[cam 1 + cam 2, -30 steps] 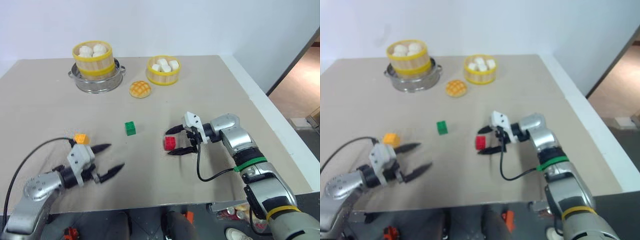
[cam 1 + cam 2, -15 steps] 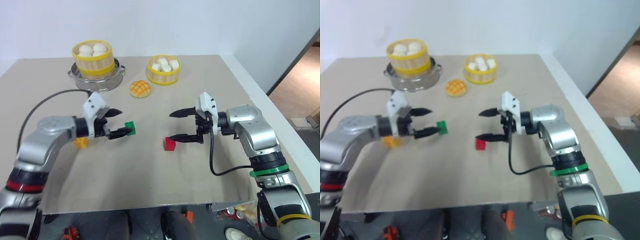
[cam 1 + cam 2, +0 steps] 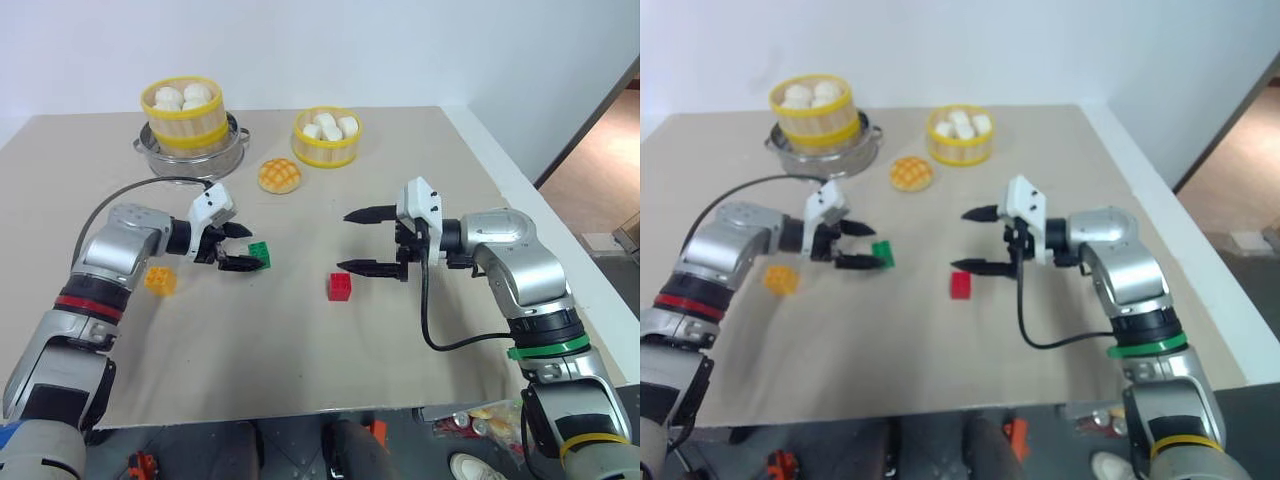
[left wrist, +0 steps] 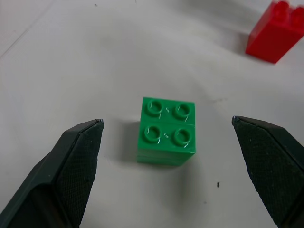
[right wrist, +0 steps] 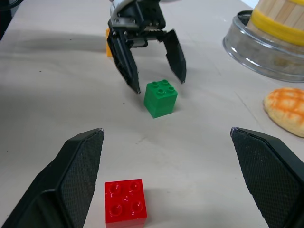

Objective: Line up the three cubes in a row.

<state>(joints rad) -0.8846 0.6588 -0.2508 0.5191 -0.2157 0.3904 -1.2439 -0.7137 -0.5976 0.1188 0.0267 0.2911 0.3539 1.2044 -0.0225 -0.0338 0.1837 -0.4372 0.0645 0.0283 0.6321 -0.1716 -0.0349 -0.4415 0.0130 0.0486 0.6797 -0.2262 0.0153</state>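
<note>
A beige bench (image 3: 300, 360) carries a golden crosshatched bun (image 3: 279, 176) near its far edge. Behind it stand two yellow steamer baskets of white buns: one (image 3: 326, 137) directly on the bench, the other (image 3: 183, 112) in a metal pot (image 3: 188, 160).

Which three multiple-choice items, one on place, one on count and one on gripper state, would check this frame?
1. Where is the green cube?
A. Just ahead of the left gripper
B. Stacked on the red cube
C. Inside a steamer basket

2. How many cubes lie on the table?
A. Two
B. Three
C. Four

3. How does the right gripper stand?
A. Shut on the red cube
B. Shut on nothing
C. Open, holding nothing

Key: 1 A, the left wrist view shows the cube just beyond the open fingertips, untouched. 2 B, the green, the red and the orange cube. 3 C, its fingers are spread apart above the red cube.
</note>
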